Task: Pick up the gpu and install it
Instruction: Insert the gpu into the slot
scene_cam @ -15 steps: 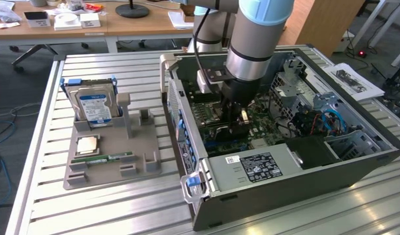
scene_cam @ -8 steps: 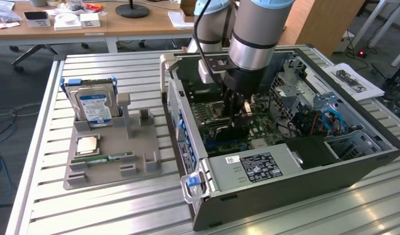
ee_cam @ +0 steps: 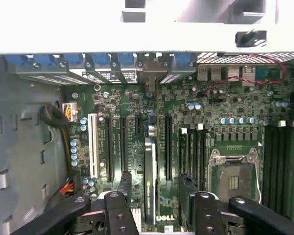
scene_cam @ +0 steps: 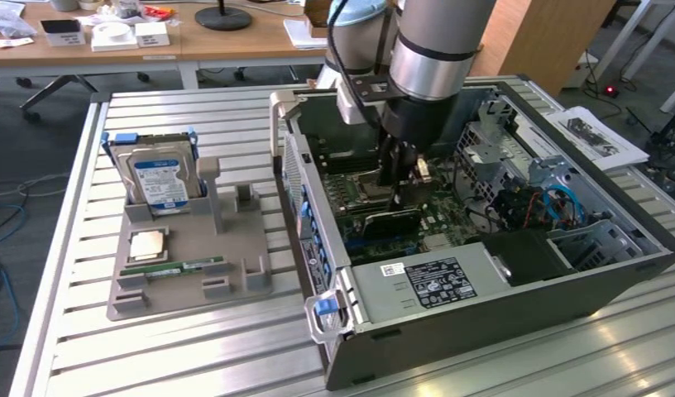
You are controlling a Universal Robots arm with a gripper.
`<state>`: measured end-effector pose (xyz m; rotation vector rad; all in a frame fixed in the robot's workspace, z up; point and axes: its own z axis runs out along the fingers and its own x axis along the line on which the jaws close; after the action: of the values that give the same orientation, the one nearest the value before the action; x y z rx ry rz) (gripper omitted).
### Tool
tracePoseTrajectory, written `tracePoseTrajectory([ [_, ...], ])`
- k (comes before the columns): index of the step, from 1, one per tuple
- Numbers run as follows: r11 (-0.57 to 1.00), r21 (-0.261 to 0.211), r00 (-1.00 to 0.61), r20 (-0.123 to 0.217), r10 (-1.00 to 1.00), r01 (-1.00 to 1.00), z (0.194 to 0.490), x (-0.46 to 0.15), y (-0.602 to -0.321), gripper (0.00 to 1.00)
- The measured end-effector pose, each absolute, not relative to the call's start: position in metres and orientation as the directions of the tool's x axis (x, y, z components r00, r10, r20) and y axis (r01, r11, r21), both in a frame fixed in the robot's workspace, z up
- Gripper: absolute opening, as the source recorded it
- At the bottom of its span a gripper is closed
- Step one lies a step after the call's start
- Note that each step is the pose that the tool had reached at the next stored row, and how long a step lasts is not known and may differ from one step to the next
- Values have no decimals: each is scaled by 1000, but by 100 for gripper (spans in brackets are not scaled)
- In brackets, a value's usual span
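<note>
The gripper [ee_cam: 153,196] hangs inside the open computer case [scene_cam: 602,285], over the green board [ee_cam: 137,103]. Its jaws are spread, one on each side of the gpu [ee_cam: 150,171]. The gpu stands on edge on the board.

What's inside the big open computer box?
Inside the computer case lies a green motherboard. The gpu stands on edge in a slot, between the gripper fingers. The arm covers part of the board.
</note>
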<state>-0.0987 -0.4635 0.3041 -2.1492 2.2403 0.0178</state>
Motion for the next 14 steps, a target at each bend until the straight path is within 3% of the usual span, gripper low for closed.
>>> tracePoseTrajectory([
  [14,42,-19,-41,-35,-999,-999,330,-99,-464,51],
])
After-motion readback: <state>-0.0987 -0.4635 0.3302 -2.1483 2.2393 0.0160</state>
